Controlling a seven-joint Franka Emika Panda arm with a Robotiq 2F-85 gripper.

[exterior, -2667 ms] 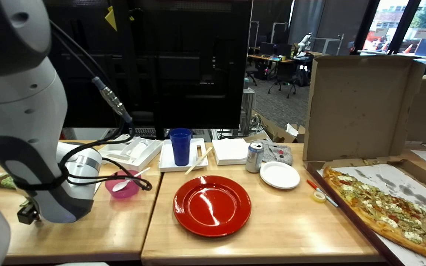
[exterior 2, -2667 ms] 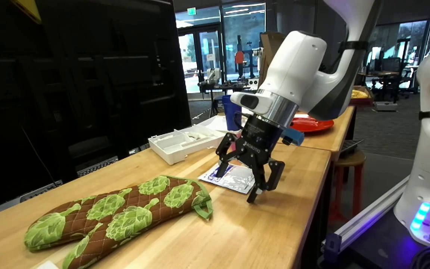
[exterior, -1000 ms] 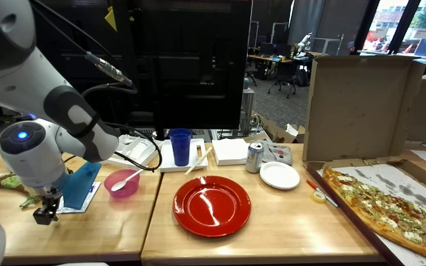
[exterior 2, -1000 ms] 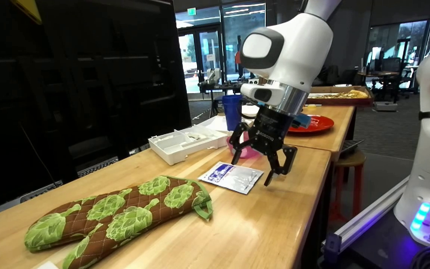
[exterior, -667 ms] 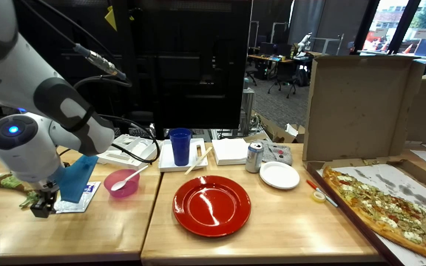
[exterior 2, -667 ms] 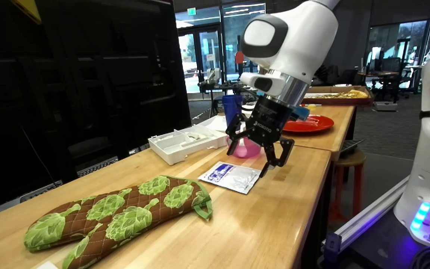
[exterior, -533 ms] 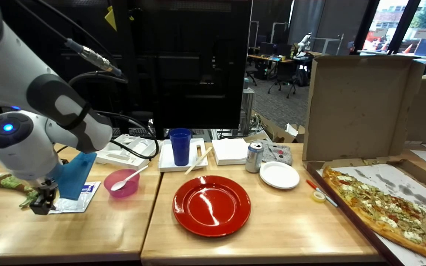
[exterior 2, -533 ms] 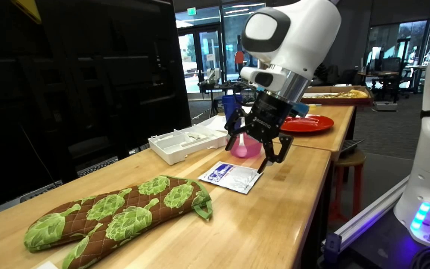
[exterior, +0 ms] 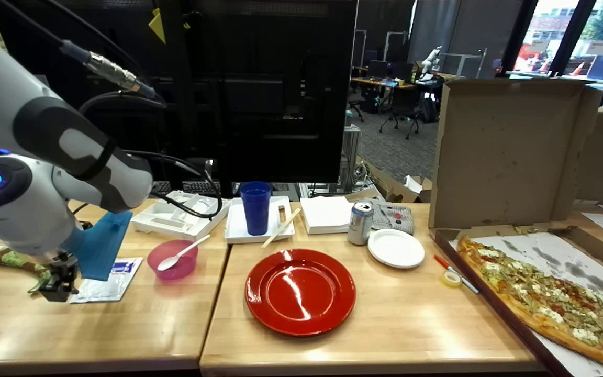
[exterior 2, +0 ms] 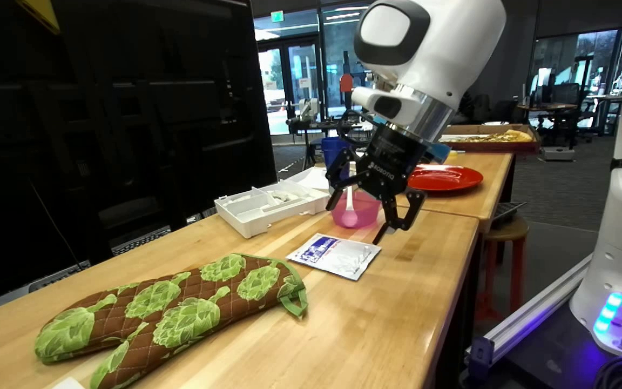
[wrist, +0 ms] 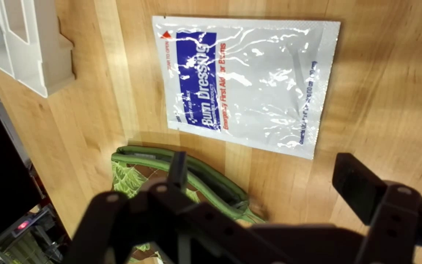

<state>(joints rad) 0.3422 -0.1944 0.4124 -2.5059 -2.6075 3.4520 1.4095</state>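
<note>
Silver "Burn Dressing" packet [wrist: 262,86], "ROBOTIQ"-marked gripper [exterior 2: 353,225]

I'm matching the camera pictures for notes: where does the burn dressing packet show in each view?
In an exterior view: the packet is lower left, partly behind the blue panel, right of the oven mitt.
In an exterior view: the packet is near the centre, between the oven mitt and the pink bowl.
In the wrist view: the packet is upper middle, the oven mitt lower down.
Landmark in all three: the oven mitt.
</note>
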